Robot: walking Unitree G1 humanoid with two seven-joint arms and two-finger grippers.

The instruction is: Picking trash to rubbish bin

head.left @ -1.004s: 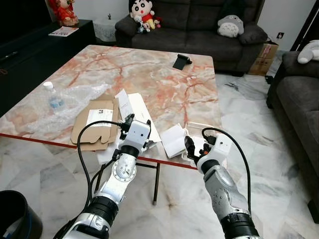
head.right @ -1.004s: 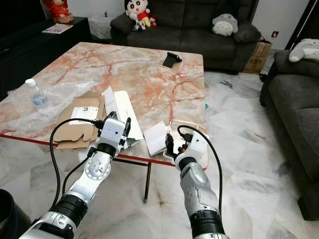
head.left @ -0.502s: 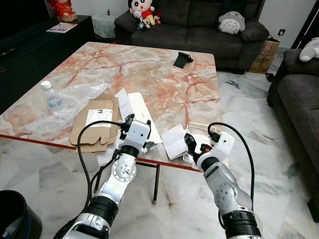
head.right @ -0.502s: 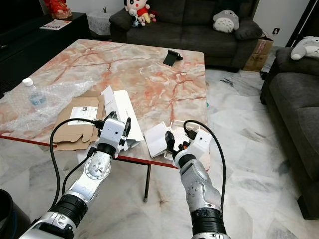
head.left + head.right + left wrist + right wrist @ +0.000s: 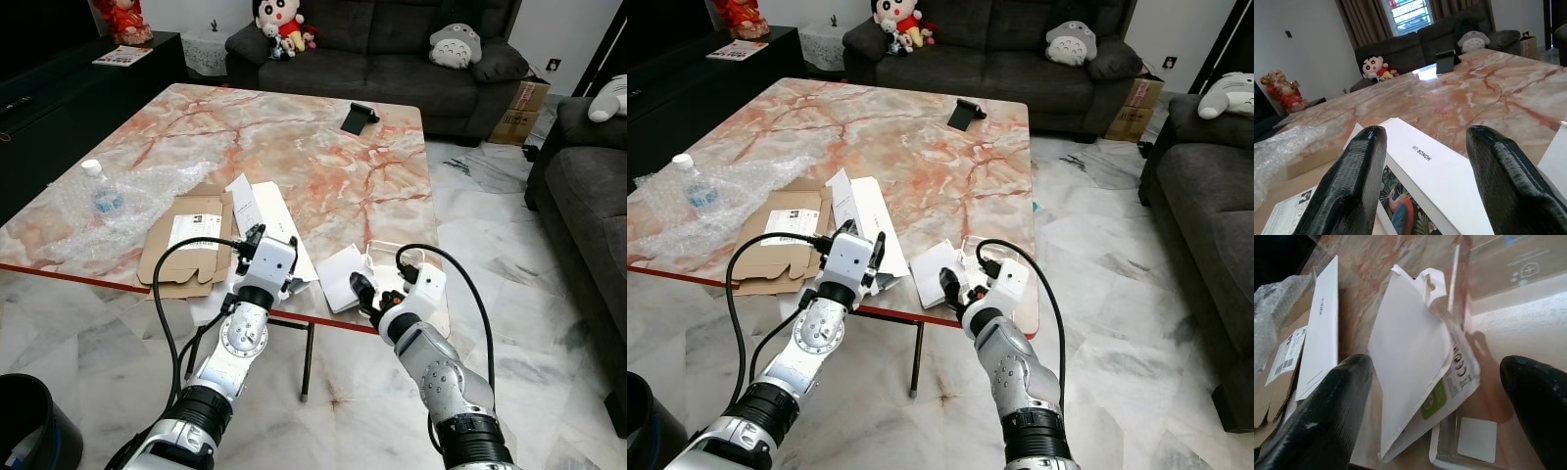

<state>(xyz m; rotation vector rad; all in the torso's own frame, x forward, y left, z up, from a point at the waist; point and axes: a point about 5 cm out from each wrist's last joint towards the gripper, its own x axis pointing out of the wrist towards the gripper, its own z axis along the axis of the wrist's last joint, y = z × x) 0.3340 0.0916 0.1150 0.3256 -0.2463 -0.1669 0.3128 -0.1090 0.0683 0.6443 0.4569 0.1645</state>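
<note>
Clearly the clearing-up has barely started: some rubbish is already in the bin, and the rest lies on the marble table (image 5: 294,137). At the near edge, the right gripper (image 5: 364,297) hovers with its fingers spread wide, released and holding nothing, just over a white paper insert (image 5: 1410,362) that rests on a clear plastic blister pack (image 5: 1484,333). In the right wrist view the two black fingers stand on either side of that paper, so I judge it the piece about to be taken.

To its left, the left gripper (image 5: 257,245) also stands released and empty, its fingers apart and aimed over a long white Honor box (image 5: 1430,161) lying beside a flattened cardboard carton (image 5: 191,243). Farther left sit a sheet of bubble wrap (image 5: 118,201) and a small water bottle (image 5: 101,188) with a white cap. A black phone stand (image 5: 359,118) rests at the far side of the table, and may not be trash at all.

What remains is nearly everything: closing on the paper and pack, carrying them off, then returning for the box, carton, wrap and bottle. The dark rubbish bin (image 5: 27,426) sits on the floor at the near left, well apart from the table, so each load will need a turn toward it.
</note>
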